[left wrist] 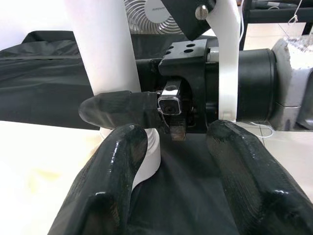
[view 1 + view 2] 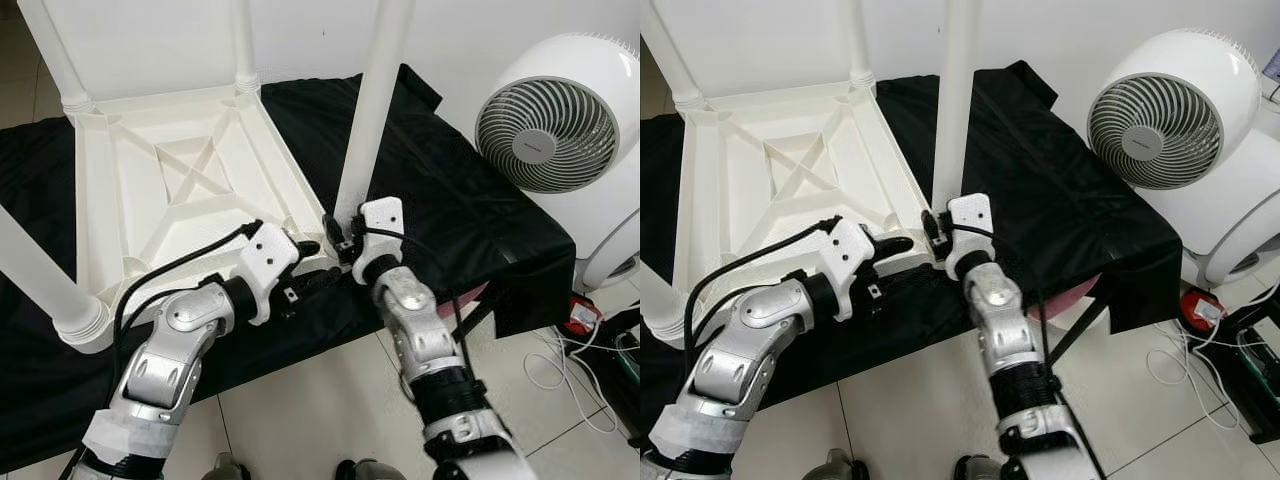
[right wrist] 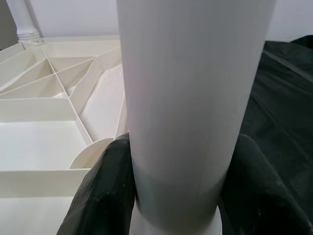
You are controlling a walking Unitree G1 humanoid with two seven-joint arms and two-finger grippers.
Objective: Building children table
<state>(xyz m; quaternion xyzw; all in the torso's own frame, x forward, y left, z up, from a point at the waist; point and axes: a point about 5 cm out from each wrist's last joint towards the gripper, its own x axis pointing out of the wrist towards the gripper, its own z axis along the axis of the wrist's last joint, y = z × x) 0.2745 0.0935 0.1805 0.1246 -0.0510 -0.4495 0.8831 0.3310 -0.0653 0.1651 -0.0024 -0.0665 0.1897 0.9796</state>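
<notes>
A white plastic children's table (image 2: 180,180) lies upside down on a black cloth (image 2: 450,210). At its near right corner a white leg (image 2: 372,110) stands upright in the socket. My right gripper (image 2: 340,238) is shut on this leg just above its base; in the right wrist view the black fingers (image 3: 107,191) press both sides of the leg (image 3: 190,88). My left gripper (image 2: 305,272) is open right beside that corner, its fingers (image 1: 122,161) spread wide, pointing at the leg's base (image 1: 105,49) and the right gripper's finger (image 1: 117,108).
Three more legs stand on the table: far left (image 2: 55,55), far right (image 2: 243,40) and near left (image 2: 40,280). A white round fan (image 2: 555,120) stands at the right, close to the cloth's edge. Cables (image 2: 590,350) lie on the tiled floor (image 2: 320,400).
</notes>
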